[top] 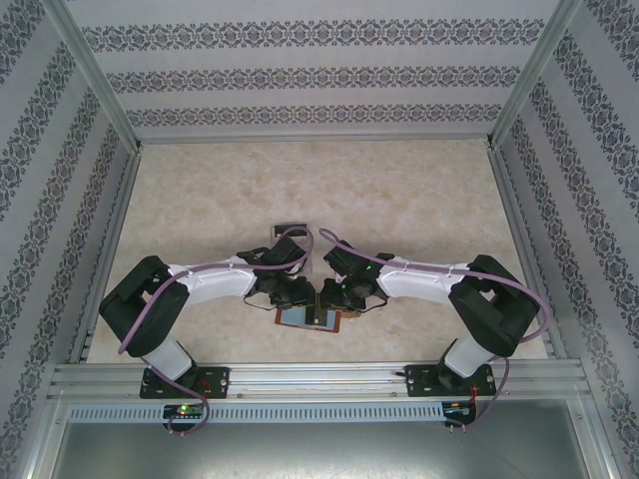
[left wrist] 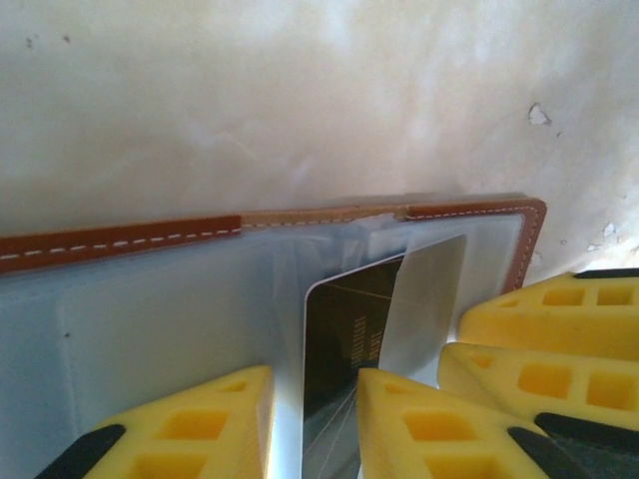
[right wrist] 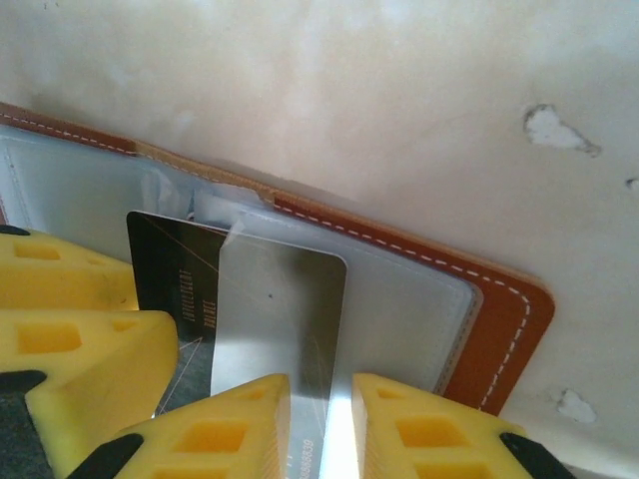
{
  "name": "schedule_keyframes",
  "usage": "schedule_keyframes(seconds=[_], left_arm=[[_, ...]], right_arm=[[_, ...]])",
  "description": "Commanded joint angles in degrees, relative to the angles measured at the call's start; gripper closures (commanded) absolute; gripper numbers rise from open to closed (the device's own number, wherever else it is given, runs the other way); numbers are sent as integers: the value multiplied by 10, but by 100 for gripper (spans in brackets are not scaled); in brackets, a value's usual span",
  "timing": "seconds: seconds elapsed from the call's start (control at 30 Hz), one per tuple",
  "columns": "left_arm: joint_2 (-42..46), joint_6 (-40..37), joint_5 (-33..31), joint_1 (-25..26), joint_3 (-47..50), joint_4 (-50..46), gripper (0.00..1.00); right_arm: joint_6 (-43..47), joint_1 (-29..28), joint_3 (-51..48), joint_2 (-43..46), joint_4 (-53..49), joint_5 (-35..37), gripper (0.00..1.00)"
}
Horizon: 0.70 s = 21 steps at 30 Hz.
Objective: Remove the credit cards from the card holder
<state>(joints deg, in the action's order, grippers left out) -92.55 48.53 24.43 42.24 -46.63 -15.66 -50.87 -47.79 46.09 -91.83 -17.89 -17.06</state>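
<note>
The reddish-brown card holder (top: 300, 319) lies open near the table's front edge, grey-blue pockets up (left wrist: 120, 239) (right wrist: 499, 329). Two credit cards stick out of its pockets toward me. A dark card (left wrist: 344, 329) (right wrist: 165, 264) runs between the tips of my left gripper (left wrist: 315, 384) (top: 290, 291). A silver card (right wrist: 280, 309) (left wrist: 429, 299) overlaps it and runs between the tips of my right gripper (right wrist: 321, 389) (top: 339, 291), its left side under one finger. Both pairs of jaws stand a narrow gap apart, low over the cards. Neither card shows as clamped. The two grippers sit side by side, nearly touching.
A small dark-rimmed rectangular thing (top: 290, 230) lies just behind the left gripper. Patterned walls and metal frame rails (top: 110, 249) enclose the pale marbled table (top: 399, 200), with open surface behind the holder.
</note>
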Motion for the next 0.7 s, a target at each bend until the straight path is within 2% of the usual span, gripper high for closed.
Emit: schedule_keyframes(seconds=[0.0, 0.23, 0.43, 0.67], left_arm=[[-4, 10, 17, -6, 6, 24, 73], [20, 20, 30, -7, 7, 29, 73], [43, 22, 31, -7, 3, 14, 78], [49, 14, 32, -7, -6, -4, 77]], right_arm=[[2, -5, -4, -15, 2, -4, 75], [3, -5, -4, -19, 1, -5, 75], [4, -5, -4, -20, -1, -4, 75], [5, -5, -2, -19, -3, -4, 75]])
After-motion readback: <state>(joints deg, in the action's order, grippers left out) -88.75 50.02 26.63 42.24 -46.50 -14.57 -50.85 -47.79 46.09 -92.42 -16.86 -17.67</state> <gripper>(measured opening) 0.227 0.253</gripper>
